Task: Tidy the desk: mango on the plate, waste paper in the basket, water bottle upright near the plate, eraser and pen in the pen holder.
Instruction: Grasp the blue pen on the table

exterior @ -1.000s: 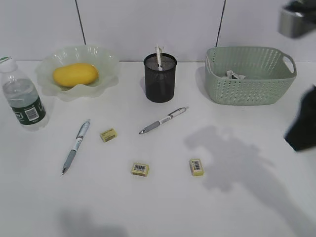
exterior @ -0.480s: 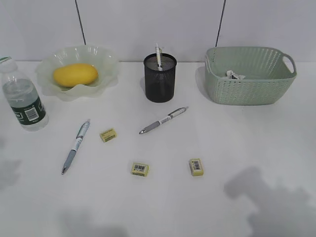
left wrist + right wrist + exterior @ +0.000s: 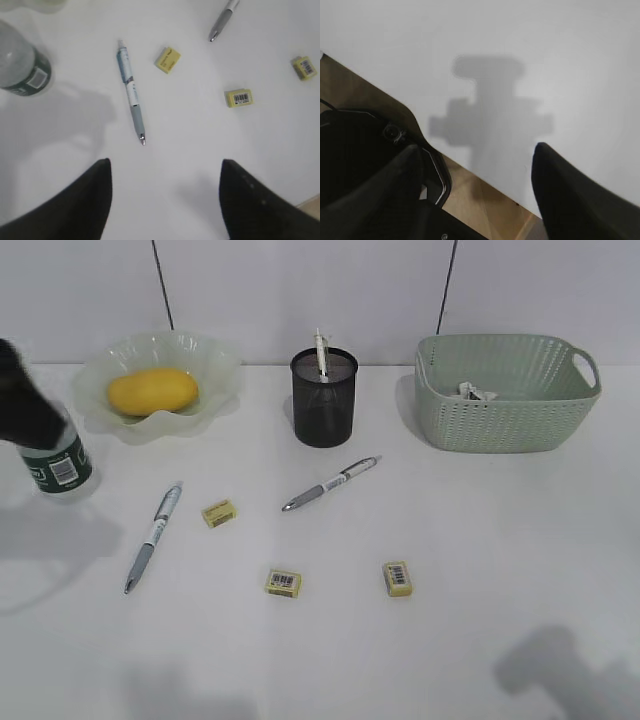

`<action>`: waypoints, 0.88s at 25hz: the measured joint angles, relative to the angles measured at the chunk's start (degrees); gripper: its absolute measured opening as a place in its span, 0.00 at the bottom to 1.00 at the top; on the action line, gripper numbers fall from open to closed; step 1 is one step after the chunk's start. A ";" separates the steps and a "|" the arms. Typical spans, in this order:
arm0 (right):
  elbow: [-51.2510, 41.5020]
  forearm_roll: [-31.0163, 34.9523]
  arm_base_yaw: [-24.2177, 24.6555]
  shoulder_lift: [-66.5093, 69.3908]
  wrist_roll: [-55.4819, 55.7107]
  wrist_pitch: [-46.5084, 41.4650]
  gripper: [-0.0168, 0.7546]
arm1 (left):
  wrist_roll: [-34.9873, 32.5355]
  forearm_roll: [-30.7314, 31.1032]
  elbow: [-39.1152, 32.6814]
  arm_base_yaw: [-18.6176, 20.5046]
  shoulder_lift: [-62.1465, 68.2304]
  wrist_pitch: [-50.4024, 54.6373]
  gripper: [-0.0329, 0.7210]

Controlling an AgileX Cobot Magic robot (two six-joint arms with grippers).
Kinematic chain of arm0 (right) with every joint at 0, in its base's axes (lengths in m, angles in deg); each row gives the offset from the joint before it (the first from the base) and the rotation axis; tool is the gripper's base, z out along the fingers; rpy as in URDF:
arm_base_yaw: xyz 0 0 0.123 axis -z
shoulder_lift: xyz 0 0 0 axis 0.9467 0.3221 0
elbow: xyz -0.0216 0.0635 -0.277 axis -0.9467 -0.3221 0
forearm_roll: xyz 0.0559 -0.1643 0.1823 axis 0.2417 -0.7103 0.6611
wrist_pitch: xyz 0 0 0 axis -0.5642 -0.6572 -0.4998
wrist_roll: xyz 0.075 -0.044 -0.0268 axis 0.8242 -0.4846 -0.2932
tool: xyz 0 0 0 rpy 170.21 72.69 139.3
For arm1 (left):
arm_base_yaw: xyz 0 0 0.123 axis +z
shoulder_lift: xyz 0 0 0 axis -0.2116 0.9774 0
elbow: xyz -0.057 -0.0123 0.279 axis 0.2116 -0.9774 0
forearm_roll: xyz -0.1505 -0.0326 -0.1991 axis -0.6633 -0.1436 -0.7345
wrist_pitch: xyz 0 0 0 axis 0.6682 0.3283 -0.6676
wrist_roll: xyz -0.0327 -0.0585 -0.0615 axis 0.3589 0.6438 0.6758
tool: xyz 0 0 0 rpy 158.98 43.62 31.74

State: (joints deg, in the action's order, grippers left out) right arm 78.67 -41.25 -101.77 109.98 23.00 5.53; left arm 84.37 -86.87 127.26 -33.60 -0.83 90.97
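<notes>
The mango [image 3: 152, 390] lies on the plate [image 3: 215, 360]. The water bottle [image 3: 58, 468] stands upright left of the plate, partly hidden by my blurred left arm [image 3: 22, 400]. The waste paper [image 3: 475, 392] is in the basket [image 3: 505, 405]. The pen holder [image 3: 324, 400] holds one pen. Two pens [image 3: 153, 537] [image 3: 330, 484] and three erasers [image 3: 219, 513] [image 3: 284, 583] [image 3: 398, 578] lie on the desk [image 3: 480, 520]. My left gripper [image 3: 165, 200] is open and empty, above the desk near one pen [image 3: 131, 95]. My right gripper [image 3: 475, 195] is open and empty over the desk's edge.
The left wrist view shows the bottle [image 3: 22, 65], three erasers [image 3: 167, 59] [image 3: 238, 97] [image 3: 304, 67] and the second pen's tip [image 3: 222, 20]. The right wrist view shows the desk edge, wooden floor [image 3: 485, 200] and a black base [image 3: 360, 150].
My right arm has left the exterior view at the right and its shadow slid to the lower right. My left arm has come in at the left edge, over the bottle.
</notes>
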 joint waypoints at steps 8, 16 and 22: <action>-1.69 0.00 0.00 -0.59 0.38 3.28 0.71 | 5.53 3.16 4.33 -3.83 14.41 -1.41 0.72; -1.88 0.00 0.00 -0.59 0.49 3.94 0.66 | 6.39 3.29 6.89 -3.83 26.37 -5.84 0.72; -1.88 0.00 0.00 -0.59 0.56 4.24 0.64 | 7.82 3.95 12.85 -3.83 35.15 -5.19 0.72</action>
State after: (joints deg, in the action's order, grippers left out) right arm 76.78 -41.25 -101.77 109.38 23.56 9.76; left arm 92.19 -82.92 140.12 -37.43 34.32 85.78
